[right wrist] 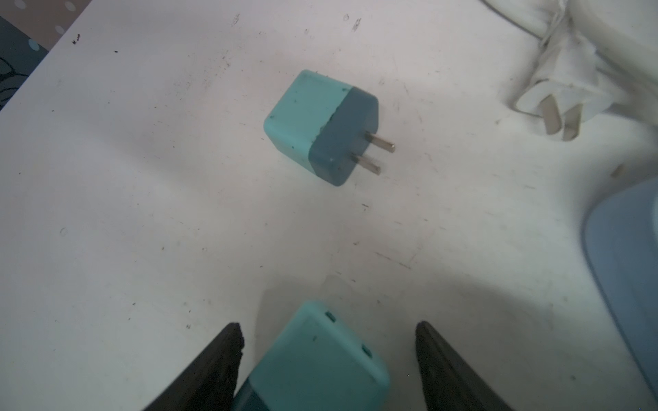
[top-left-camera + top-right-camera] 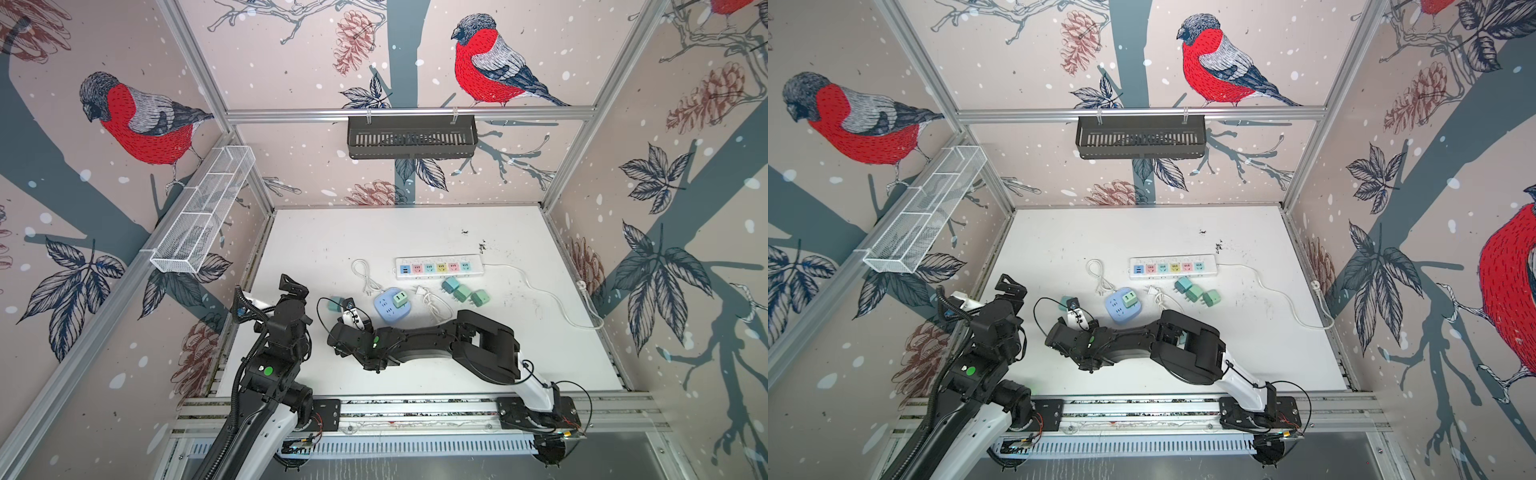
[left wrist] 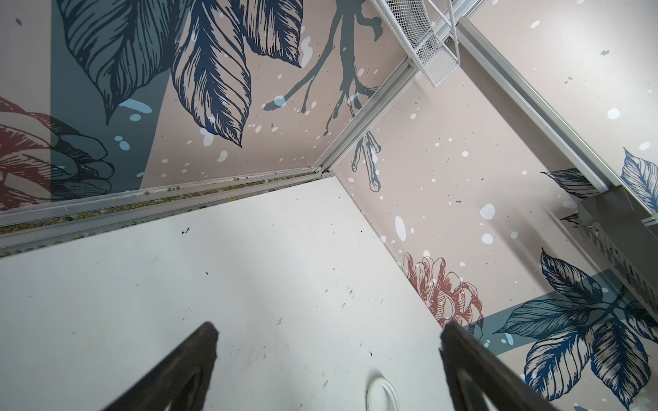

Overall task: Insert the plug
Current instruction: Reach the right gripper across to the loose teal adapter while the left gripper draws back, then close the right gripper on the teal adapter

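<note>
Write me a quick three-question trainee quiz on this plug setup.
1. True or false: the left gripper holds a plug.
2. How many green cube plugs lie clustered beside the power strip?
3. The right gripper has its open jaws around: A) a teal plug, B) the power strip, C) nothing.
Key: 1 false, it is open and empty; 2 three; 3 A.
</note>
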`<state>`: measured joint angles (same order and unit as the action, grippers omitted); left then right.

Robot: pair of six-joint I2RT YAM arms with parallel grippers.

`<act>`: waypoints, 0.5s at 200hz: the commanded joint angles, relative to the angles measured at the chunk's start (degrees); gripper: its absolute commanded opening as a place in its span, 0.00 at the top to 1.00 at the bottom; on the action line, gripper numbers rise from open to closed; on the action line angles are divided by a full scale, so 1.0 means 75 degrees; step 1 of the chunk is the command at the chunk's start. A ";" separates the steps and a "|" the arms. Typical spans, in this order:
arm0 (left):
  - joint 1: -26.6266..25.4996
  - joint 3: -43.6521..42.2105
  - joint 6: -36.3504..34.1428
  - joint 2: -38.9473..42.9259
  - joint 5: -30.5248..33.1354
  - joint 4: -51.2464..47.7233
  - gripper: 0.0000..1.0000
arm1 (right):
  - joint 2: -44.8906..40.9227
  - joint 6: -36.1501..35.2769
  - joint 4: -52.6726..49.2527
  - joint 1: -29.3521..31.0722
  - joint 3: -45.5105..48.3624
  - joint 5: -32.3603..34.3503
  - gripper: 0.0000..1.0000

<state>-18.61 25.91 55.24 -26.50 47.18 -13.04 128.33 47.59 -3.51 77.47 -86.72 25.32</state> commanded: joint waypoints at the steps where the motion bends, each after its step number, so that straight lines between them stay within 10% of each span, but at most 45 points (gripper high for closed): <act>1: 0.0015 -0.0012 0.0132 -0.0086 0.0214 0.0139 0.03 | 0.0025 -0.0026 -0.0432 0.0012 -0.0035 0.0133 0.25; 100: 0.0021 -0.0039 0.0122 -0.0101 0.0173 0.0224 0.03 | -0.0299 -0.0042 -0.0409 0.0182 0.0476 0.0454 0.33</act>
<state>-18.61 25.80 55.46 -27.29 47.20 -12.62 126.39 47.70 -5.58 78.67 -83.61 28.12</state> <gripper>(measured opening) 0.972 0.673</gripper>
